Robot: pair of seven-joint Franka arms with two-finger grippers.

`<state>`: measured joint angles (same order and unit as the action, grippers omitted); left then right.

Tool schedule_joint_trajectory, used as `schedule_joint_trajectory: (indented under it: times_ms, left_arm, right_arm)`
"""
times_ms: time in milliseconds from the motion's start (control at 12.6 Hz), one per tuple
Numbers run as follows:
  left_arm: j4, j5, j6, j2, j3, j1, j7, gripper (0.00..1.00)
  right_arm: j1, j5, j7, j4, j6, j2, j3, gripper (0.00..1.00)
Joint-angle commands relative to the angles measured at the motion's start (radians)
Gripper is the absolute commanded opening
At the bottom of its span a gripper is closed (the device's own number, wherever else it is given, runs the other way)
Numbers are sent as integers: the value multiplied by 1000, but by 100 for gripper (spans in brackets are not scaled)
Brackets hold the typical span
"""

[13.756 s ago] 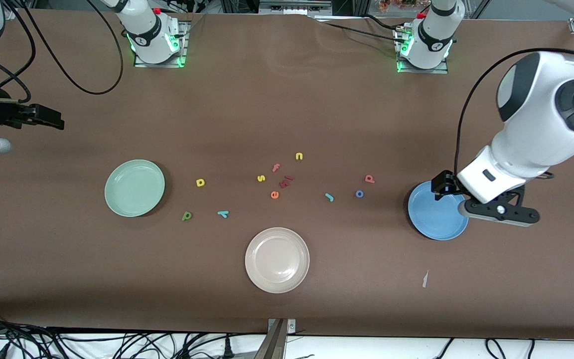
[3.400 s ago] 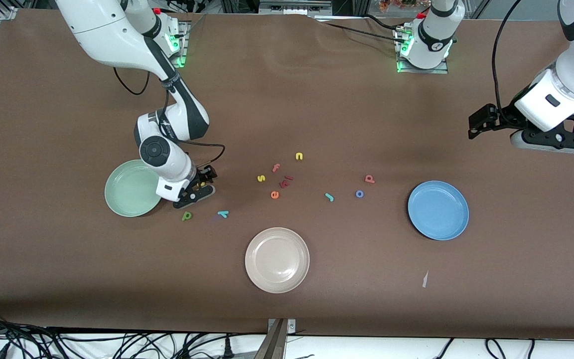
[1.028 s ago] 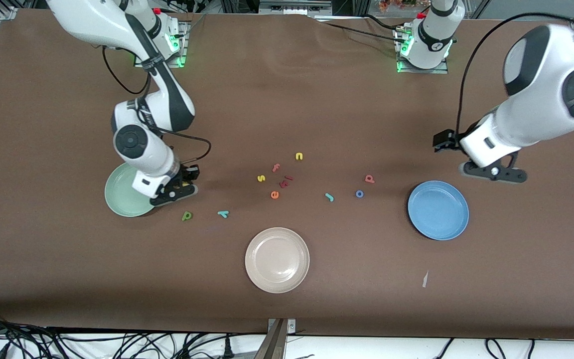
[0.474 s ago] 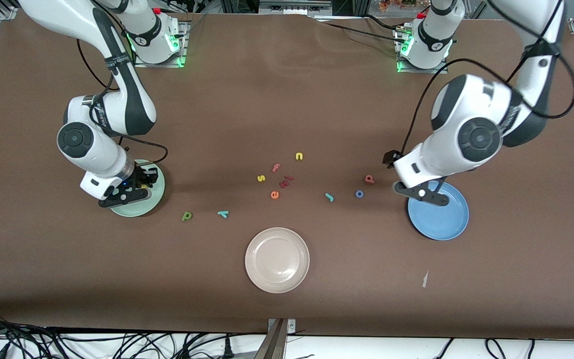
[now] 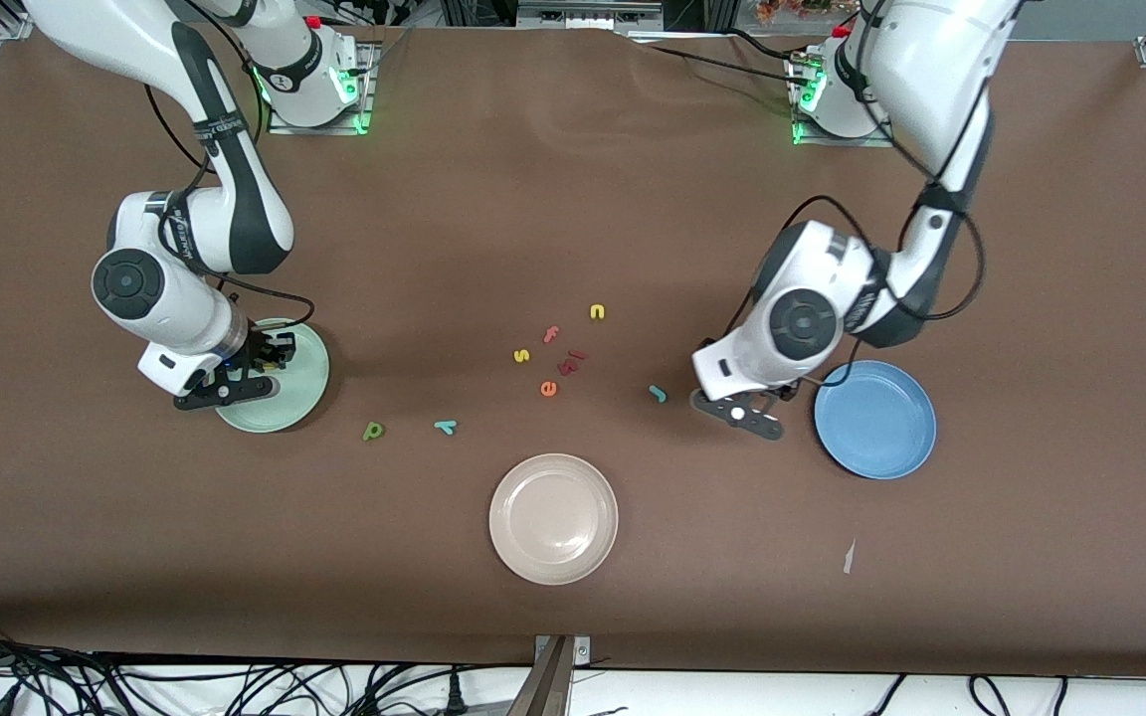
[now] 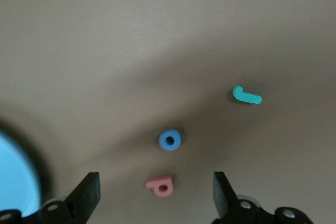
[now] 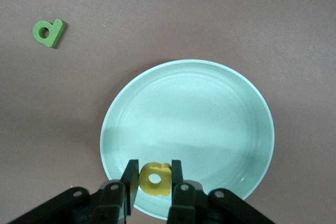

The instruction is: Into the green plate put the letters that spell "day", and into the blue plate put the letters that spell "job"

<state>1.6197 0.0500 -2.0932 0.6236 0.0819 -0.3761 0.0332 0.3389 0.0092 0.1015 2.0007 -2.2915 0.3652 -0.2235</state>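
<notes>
My right gripper (image 7: 154, 186) is over the green plate (image 7: 210, 98), at its rim, with the fingers closed narrow on the yellow letter (image 7: 155, 178). I think they begin to release, but from this angle I am not sure.

My left gripper (image 6: 156, 203) hangs with the jaws wide and empty over the salmon-red letter (image 6: 160, 186) and the blue ring (image 6: 170, 140). The teal hook letter (image 6: 245, 96) lies a little apart from them, toward the right arm's end, and the blue plate (image 5: 876, 423) is near.

The dark green letter (image 5: 372, 431) and the teal "y" (image 5: 445, 427) wait on the table beside the green plate.

These letters look very light, stiff and thin. I would pinch each one across its flat sides, low at the table, because it can slide or flip easily.
</notes>
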Motion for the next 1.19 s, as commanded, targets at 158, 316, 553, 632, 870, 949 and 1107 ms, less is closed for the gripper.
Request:
schedule_joint_trajectory:
  times_ms: [158,316,553,632,870,949,1107]
  left_arm:
    - [-17,42,-119,70,-11,-15,7,92]
    - [-15,42,-120,90,-11,-21,8,90]
    - [5,44,-149,111,-11,-21,7,84]
    - [11,42,-154,111,-11,-20,8,84]
    - [34,42,-157,110,-10,-17,5,75]
    - [35,42,-157,110,-11,-17,5,61]
    - [48,41,-156,108,-10,-21,19,46]
  right_arm:
    - [8,15,3,-14,26,-22,18,100]
    - [11,15,-2,-29,26,-14,33,100]
    - [9,31,-34,-107,24,33,117,100]
    - [9,31,-34,-152,24,66,145,100]
    - [9,31,-29,-267,24,145,203,100]
    - [9,29,-26,-290,24,165,220,100]
    - [11,15,0,-335,26,205,259,100]
